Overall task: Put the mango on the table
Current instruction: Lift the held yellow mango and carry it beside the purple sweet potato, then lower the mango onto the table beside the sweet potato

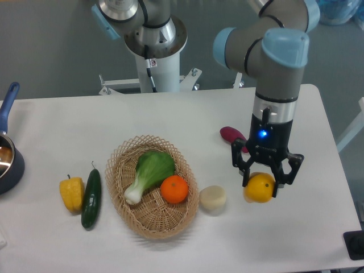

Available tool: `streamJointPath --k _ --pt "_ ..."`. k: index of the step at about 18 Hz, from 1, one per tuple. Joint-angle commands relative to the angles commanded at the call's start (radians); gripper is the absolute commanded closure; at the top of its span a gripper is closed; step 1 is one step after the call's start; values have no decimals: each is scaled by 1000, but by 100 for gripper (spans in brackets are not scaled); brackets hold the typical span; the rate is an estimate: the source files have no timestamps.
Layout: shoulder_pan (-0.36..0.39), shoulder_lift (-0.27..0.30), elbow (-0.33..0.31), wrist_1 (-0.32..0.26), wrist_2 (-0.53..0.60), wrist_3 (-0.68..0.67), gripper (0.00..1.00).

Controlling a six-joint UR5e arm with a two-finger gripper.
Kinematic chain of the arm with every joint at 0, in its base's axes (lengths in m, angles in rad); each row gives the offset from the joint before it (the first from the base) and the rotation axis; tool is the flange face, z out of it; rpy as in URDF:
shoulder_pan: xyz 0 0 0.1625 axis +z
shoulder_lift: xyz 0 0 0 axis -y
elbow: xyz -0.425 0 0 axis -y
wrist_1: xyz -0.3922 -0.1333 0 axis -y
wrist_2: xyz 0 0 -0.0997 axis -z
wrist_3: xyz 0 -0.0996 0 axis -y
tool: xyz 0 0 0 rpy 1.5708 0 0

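Observation:
The mango (259, 188) is a smooth yellow fruit with an orange blush, at the right of the white table (187, 119). My gripper (261, 181) slants down over it, its black fingers (248, 173) on either side of the fruit and closed against it. The mango hangs well above the tabletop. The arm's grey wrist with a blue light stands above the gripper.
A wicker basket (128, 209) holds a bok choy (149, 172) and a round orange (174, 189). A pale round piece (212, 199) lies left of the mango, a purple-red item (232, 135) behind the gripper. A yellow pepper (71, 193), cucumber (91, 198) and blue pot (8, 159) are at left.

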Motion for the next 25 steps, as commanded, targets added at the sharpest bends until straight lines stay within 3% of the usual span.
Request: streamJointPath --k 7,10,12,18,25 --pt "58 3 -113 -6 195 295 52" --pt "78 -3 -130 -6 232 365 52" --pt "80 -8 -135 -32 368 466 52" --pt "77 -14 -173 -41 495 592 52" --pt "29 -31 -183 -43 605 594 52"
